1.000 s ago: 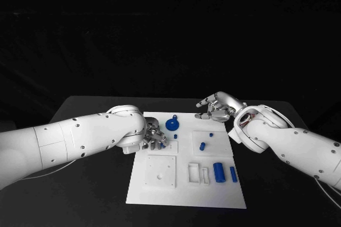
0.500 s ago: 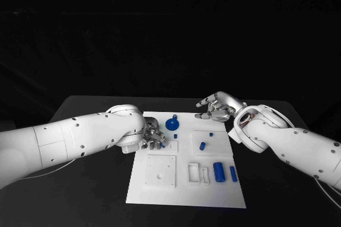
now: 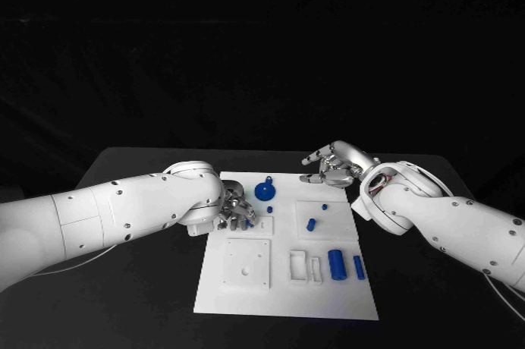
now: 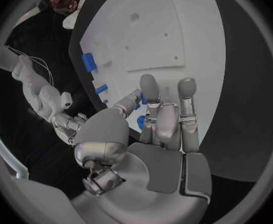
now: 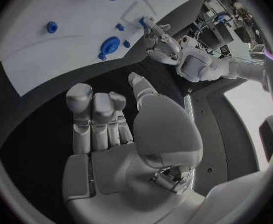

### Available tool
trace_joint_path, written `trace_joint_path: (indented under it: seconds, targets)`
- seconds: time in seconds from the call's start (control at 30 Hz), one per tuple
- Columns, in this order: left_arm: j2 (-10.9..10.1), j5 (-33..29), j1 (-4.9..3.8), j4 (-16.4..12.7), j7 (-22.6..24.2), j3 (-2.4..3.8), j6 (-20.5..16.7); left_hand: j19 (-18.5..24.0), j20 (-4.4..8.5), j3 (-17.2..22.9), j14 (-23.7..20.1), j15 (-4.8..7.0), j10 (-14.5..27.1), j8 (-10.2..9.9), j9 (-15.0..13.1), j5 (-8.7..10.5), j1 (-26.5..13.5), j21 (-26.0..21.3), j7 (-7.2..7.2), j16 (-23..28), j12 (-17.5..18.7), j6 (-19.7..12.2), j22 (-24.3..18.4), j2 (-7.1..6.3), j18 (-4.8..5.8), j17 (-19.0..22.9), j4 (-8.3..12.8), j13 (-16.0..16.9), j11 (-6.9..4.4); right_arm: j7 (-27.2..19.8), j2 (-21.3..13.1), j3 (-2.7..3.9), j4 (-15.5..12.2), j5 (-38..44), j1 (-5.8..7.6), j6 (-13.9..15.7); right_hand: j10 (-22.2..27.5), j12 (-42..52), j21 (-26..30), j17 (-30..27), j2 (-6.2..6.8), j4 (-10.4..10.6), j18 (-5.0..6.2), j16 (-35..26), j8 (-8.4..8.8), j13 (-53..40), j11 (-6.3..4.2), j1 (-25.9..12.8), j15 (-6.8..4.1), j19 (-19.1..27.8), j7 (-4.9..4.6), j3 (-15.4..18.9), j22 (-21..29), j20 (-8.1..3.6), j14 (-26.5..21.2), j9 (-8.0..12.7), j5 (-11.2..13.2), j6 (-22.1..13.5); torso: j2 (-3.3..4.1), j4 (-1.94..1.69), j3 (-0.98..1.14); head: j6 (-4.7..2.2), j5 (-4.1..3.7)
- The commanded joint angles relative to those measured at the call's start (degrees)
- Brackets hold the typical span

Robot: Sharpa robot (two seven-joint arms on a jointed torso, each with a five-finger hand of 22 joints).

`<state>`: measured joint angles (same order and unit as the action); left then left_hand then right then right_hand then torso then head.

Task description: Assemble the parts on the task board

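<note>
While the left hand [image 3: 235, 214] pinches a small blue peg [image 4: 140, 121] over the white board's [image 3: 287, 303] left side, the right hand [image 3: 331, 165] hovers empty, fingers loosely apart. Likely light, rigid and smooth; grip its sides.

The left hand [image 3: 233, 212] covers the task board [image 3: 287, 300] beneath it, hiding part of the board's far-left area. In the left wrist view a small blue part [image 4: 140, 122] shows between the fingers [image 4: 150, 92], mostly masked (whether they pinch it or merely rest beside it cannot be told). The right hand [image 3: 334, 167] hovers past the board's far right corner; its palm side is turned away in the head view. The blue disc [image 5: 109, 45] beyond its fingers is too small to read in detail.
</note>
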<state>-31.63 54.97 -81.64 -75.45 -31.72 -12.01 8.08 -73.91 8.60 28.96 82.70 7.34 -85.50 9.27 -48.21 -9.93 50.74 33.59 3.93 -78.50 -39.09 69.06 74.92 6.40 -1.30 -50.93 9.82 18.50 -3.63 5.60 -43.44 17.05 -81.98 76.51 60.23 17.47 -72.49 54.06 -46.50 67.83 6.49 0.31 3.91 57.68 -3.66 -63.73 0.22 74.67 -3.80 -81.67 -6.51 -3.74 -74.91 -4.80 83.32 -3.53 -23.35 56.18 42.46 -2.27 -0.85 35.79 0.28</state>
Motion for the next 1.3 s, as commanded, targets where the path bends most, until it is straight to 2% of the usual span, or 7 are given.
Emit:
trace_joint_path:
  seconds: [0.03,1.0,1.3]
  targets:
    - [0.2,0.2,0.17,0.0,0.4,-0.07,1.0,0.3,-0.06,1.5,-0.1,0.34,-1.3,0.4,-0.1,-0.15,0.9,-0.3,-6.91,0.3,0.3,8.7,1.0,0.47,0.09,0.0,1.3,-0.1,-1.61,-0.4,0.1,0.03,0.0,0.5,-0.05,-0.6,0.5,-0.3,0.1,-0.1,-0.20,-0.3,0.20,-0.2,0.16,0.1,-0.05,-0.2,0.12,-0.2,-0.06,-0.1,-5.7,0.09,-0.2,0.0,0.2,0.4,-0.01,0.00,0.02,0.03,0.06]
    - [0.3,0.5,0.37,0.0,0.3,-0.14,2.2,0.3,-0.10,1.4,-0.1,0.32,-1.3,0.5,-0.2,-0.37,1.4,-0.3,-6.90,0.4,0.3,8.6,1.0,0.24,0.05,0.1,1.2,-0.1,-1.61,-0.3,0.0,0.03,0.0,0.5,-0.07,-0.9,0.5,-0.3,0.2,-0.1,-0.26,-0.6,0.20,-0.2,0.17,0.1,-0.05,-0.4,0.11,-0.2,-0.06,-0.2,-5.7,0.09,-0.1,0.0,0.3,0.3,0.05,-0.01,-0.02,0.03,0.03]
    - [1.0,0.9,0.47,0.6,0.1,-0.16,2.5,0.3,-0.10,1.4,-0.1,0.32,-1.3,0.5,-0.2,-0.34,1.5,-0.3,-6.91,0.4,0.2,8.6,1.0,0.30,0.05,0.1,1.1,-0.2,-1.61,-0.3,0.0,0.03,0.0,0.5,-0.07,-0.9,0.5,-0.3,0.2,-0.1,-0.26,-0.6,0.20,-0.2,0.17,0.1,-0.05,-0.4,0.11,-0.2,-0.06,-0.2,-5.7,0.09,-0.1,0.0,0.3,0.3,0.07,0.03,0.01,0.14,0.01]
